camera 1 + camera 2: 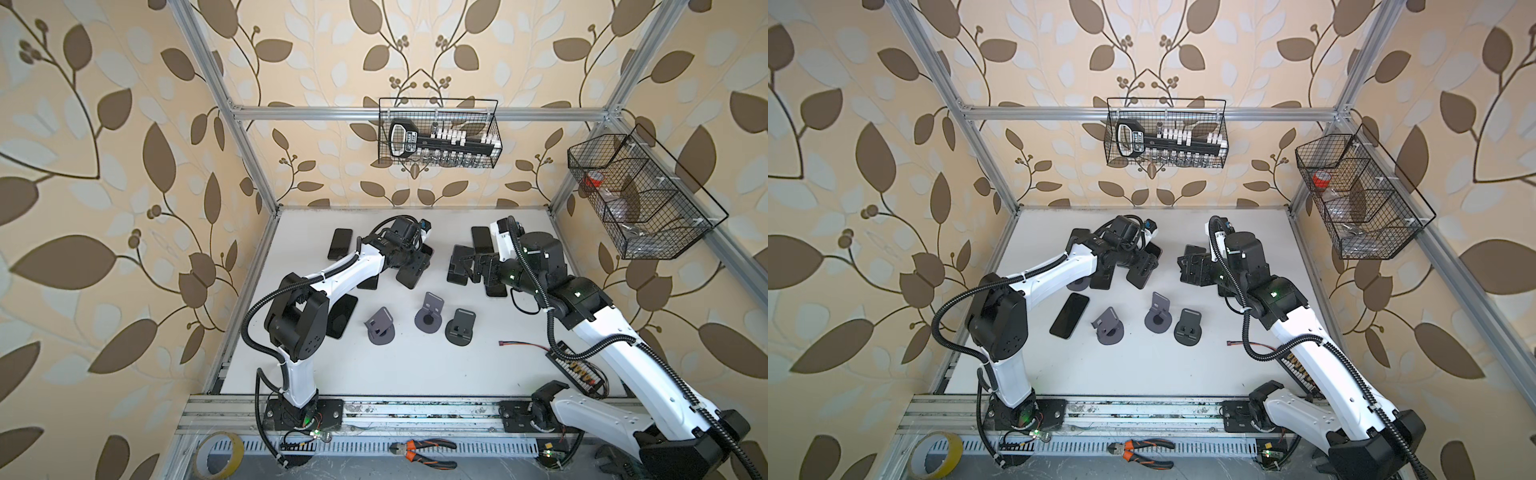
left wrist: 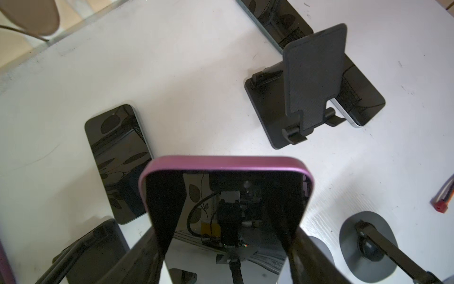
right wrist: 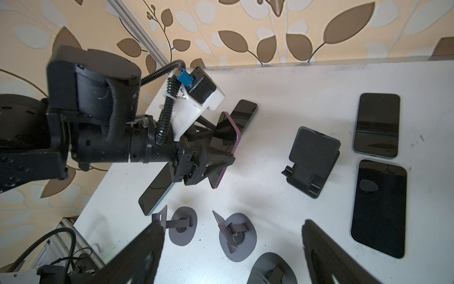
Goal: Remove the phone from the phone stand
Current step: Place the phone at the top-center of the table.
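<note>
left gripper (image 3: 223, 146) pinching the purple-edged, black-glass phone (image 2: 226, 186) by its two long sides, the phone tilted in the air above the white counter (image 1: 415, 365). it appears clear of every stand in view, so the lift-off looks done and only the set-down remains. right gripper (image 3: 232, 228) is spread and empty, hovering near the three round grey stands (image 1: 430, 313).

hazards, as judged from this moment:

a. slip. the fingers (image 2: 167, 209) bear on smooth rounded edges, and a tilted phone could slide out under its own weight, dropping onto the dark phone lying flat (image 3: 157, 191) just beneath it (glass on glass).

b. crowded landing. several dark phones lie flat (image 2: 118, 159) about the counter, and the black folding stand with a rectangular base (image 2: 317, 73) stands near. a careless descent could lay the held phone across another phone or clip the stand's raised back plate and tip it.

c. early release. spreading the gripper before the lower edge rests on the counter would let the phone fall flat.

d. arm contact. both wrists work close together over the far half of the counter, so a wide swing of either could strike the other.
</note>
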Action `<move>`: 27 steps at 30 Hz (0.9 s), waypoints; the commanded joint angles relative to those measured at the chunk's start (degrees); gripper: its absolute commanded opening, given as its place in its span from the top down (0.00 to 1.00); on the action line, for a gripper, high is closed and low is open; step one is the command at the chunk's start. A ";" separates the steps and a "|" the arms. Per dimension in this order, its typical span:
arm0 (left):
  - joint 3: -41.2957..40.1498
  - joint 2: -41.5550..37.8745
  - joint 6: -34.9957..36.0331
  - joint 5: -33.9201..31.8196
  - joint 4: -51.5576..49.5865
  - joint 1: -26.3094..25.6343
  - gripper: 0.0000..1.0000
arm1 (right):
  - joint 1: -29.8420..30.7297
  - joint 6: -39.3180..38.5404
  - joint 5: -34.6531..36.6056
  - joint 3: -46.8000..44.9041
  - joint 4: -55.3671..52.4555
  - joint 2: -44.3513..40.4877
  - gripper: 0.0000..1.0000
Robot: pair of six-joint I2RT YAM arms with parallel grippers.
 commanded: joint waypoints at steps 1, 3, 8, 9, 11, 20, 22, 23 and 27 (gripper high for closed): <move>4.60 0.61 -1.55 0.33 2.58 0.49 0.45 | -0.51 -1.25 -1.33 -0.87 0.48 -0.74 0.11; 5.46 1.79 -1.76 0.62 2.40 0.48 0.45 | -0.85 -1.37 -1.54 -1.19 0.55 -1.12 0.11; 6.92 4.05 -2.43 0.01 2.01 0.47 0.45 | -1.73 -1.97 -2.06 -2.12 0.45 -0.76 0.11; 7.25 4.50 -2.58 0.12 1.88 0.47 0.45 | -2.04 -2.02 -2.37 -2.11 0.41 -0.66 0.11; 7.94 5.32 -2.89 0.26 1.66 0.45 0.45 | -2.33 -1.99 -2.61 -1.99 0.46 -0.62 0.11; 9.65 8.84 -4.60 0.30 1.45 0.46 0.45 | -3.38 -2.72 -3.40 -3.05 0.17 -0.51 0.11; 10.99 10.25 -5.30 0.22 0.67 0.51 0.45 | -3.64 -2.79 -3.60 -2.92 0.29 -0.31 0.11; 11.94 11.18 -5.75 0.34 -0.06 0.43 0.45 | -3.73 -2.69 -3.61 -2.90 0.29 -0.46 0.11; 14.65 14.37 -7.35 0.46 -1.54 0.44 0.45 | -3.94 -2.64 -3.60 -3.51 0.38 -0.89 0.11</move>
